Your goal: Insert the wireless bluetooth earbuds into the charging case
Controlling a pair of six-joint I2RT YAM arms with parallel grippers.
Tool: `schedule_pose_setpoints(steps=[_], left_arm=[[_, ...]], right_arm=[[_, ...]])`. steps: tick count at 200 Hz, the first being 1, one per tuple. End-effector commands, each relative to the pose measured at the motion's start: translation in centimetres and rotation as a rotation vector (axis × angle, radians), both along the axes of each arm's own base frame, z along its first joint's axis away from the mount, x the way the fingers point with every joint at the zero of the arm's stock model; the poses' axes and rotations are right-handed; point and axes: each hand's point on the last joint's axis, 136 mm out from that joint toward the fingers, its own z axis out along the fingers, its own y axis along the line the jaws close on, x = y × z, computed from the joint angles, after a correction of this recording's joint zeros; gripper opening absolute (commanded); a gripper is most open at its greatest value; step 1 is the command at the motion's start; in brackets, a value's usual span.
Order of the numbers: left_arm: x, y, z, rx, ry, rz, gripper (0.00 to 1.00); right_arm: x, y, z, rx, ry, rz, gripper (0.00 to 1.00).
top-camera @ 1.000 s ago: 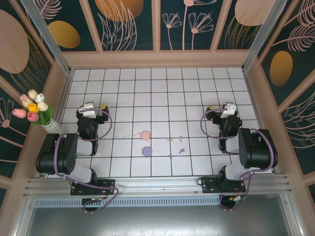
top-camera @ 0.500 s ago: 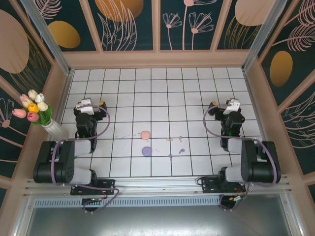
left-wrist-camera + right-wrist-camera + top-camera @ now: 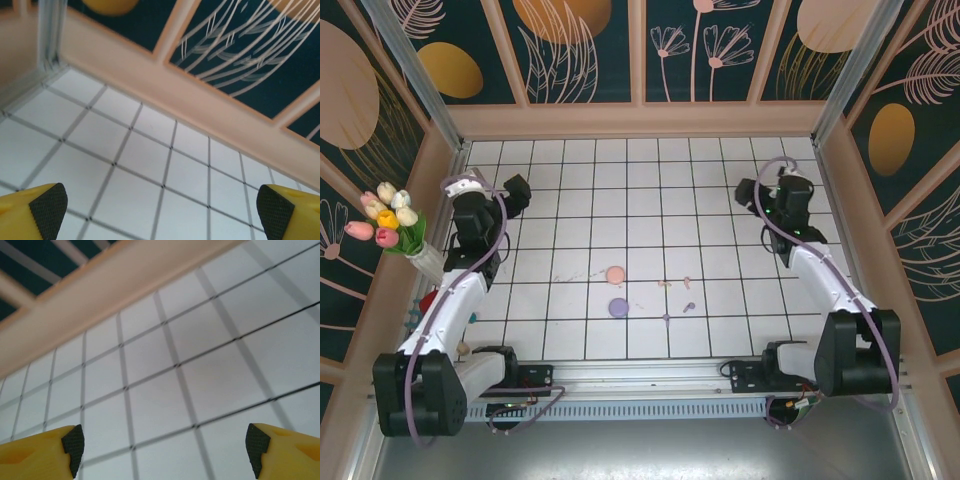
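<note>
On my overhead feed the earbuds lie loose on the tiled worktop (image 3: pixel 720 180), a little right of centre and toward the near edge. The 2 pale pink earbuds (image 3: pixel 665 284) sit side by side, with the 2 purple earbuds (image 3: pixel 689 306) just nearer the arm bases. To their left are a pink disc (image 3: pixel 615 274) and a purple disc (image 3: pixel 618 308), apart from each other. Both arms reach toward the far corners, well apart from all of that. My left fingers (image 3: pixel 47 206) stand wide over bare tile. My right fingers (image 3: pixel 72 442) are wide too, holding nothing.
</note>
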Motion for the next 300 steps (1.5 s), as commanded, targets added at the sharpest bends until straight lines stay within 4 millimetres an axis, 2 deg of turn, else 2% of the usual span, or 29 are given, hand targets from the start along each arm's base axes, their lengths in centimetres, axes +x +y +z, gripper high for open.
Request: schedule_pose_setpoints(steps=[1,17,45,57,82,101,118,187,212,234,260,300], left_arm=[[-3.2,-2.4,-4.8,-0.219,0.292,-0.059,0.99],[-4.0,-4.3,-5.5,-0.289,0.354,-0.145,0.98],[-4.6,-7.2,-7.0,-0.386,0.469,-0.283,0.99],[-4.7,-7.6,-7.8,-0.396,0.514,-0.301,0.98],[-4.7,-7.5,-8.5,-0.377,0.533,-0.295,0.99],[-4.6,-7.2,-8.7,-0.361,0.524,-0.279,0.99],[-4.4,-7.1,-9.0,-0.345,0.52,-0.271,0.98],[-2.9,-6.5,-9.3,-0.242,0.492,-0.232,0.99],[-2.8,-5.7,-11.0,-0.232,0.517,-0.18,0.99],[-2.2,-5.3,-11.2,-0.221,0.515,-0.161,0.99],[-1.0,-5.0,-10.8,-0.187,0.513,-0.157,0.99],[-0.1,-4.8,-10.0,-0.161,0.503,-0.156,0.99]], right_arm=[[-3.7,5.4,-1.4,0.133,0.211,0.191,0.82],[-5.6,8.1,-0.8,0.222,0.246,0.263,0.8],[-7.8,11.2,-0.6,0.325,0.291,0.324,0.8],[-8.5,12.4,-1.0,0.372,0.32,0.362,0.79],[-9.3,13.7,-2.2,0.39,0.366,0.384,0.77],[-9.4,14.2,-4.0,0.317,0.414,0.359,0.75],[-9.4,15.7,-5.4,0.222,0.456,0.363,0.72],[-9.7,25.1,-9.7,-0.236,0.544,0.414,0.68],[-10.3,28.2,-11.7,-0.288,0.589,0.44,0.67],[-11.3,30.8,-12.9,-0.322,0.617,0.474,0.67],[-12.1,32.6,-13.8,-0.355,0.643,0.489,0.67],[-12.3,33.5,-14.4,-0.359,0.663,0.477,0.69]])
